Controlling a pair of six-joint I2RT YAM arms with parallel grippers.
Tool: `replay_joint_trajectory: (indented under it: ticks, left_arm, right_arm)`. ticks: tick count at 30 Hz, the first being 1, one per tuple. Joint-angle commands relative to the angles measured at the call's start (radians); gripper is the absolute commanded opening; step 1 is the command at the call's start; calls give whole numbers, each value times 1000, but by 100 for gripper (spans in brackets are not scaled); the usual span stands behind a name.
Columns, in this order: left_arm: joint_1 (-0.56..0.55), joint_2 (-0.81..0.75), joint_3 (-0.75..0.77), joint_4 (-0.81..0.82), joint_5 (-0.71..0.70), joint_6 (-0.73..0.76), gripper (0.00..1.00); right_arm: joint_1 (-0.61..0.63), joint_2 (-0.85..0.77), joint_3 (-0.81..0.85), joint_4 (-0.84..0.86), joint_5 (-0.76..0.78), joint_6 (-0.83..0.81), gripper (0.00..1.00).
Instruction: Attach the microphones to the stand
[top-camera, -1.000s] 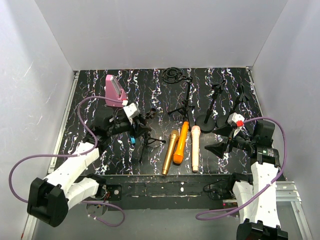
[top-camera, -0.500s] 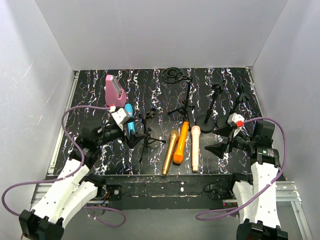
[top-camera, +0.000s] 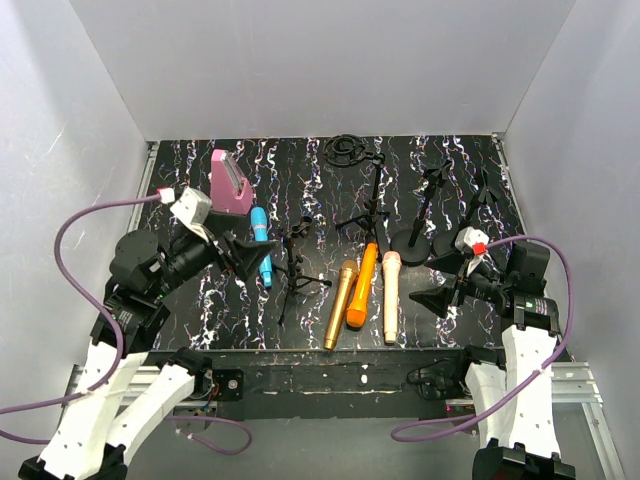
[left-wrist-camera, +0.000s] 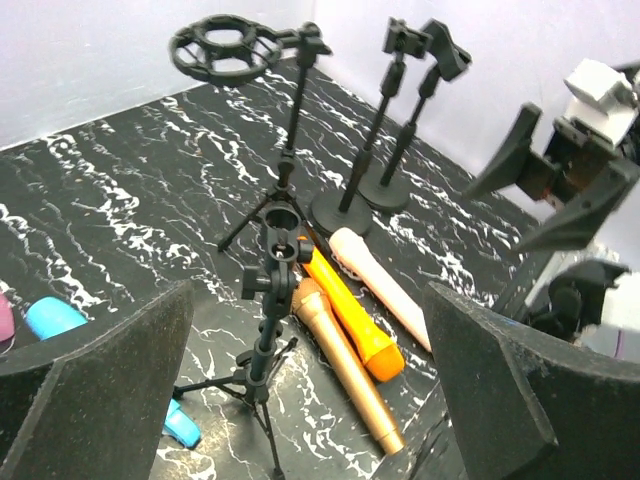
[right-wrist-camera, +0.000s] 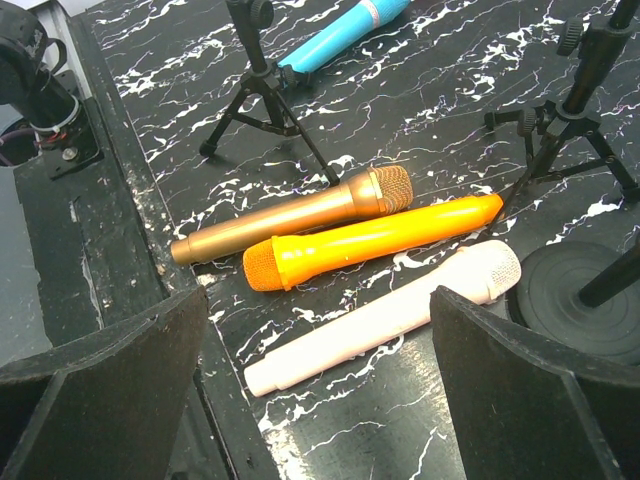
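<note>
Moved: our left gripper has drawn back to the left, off the small tripod stand. Its jaws have gone from part-closed to wide, and it holds nothing.
Also unmoved: the cyan microphone, a second ago hidden under that gripper at the tripod, still lies flat on the table, just left of the tripod and not in its clip.
Unmoved: we see the right arm, the other three microphones and all the stands where they were.
Right gripper: jaws spread wide and empty, over the near right of the table.
Near row: the gold microphone, orange microphone and peach microphone lie side by side between our two grippers.
Small tripod: upright, clip empty.
Contact: in the left wrist view the cyan microphone runs behind one finger; they do not touch.
Farther back: the tall tripod stand with its ring mount and two round-base stands, all upright and bare.
Far left: the pink block, just beyond the cyan microphone.
</note>
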Motion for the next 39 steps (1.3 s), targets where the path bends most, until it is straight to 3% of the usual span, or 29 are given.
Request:
replay_joint_trajectory:
  ticks: [1, 12, 15, 19, 21, 33, 39]
  left_arm:
    - [1, 48, 96, -76, -180, -113, 98]
    - [11, 302, 239, -96, -431, -225, 98]
    - [83, 377, 261, -67, -387, -278, 98]
    - [306, 478, 244, 1, -163, -440, 98]
    - [364, 518, 236, 5, -127, -476, 98]
    - [387, 695, 127, -51, -248, -492, 98]
    - [389, 836, 149, -107, -268, -453, 98]
  right_arm:
    - [-5, -4, -7, 0, -9, -23, 98]
    - [-5, -7, -9, -6, -3, -29, 98]
    - [-5, -7, -9, -5, -3, -31, 98]
    - [-5, -8, -9, -5, 3, -29, 98]
    - [-5, -10, -9, -6, 6, -31, 98]
    - [-5, -10, -10, -2, 5, -31, 98]
    - [-4, -11, -10, -2, 6, -31, 98]
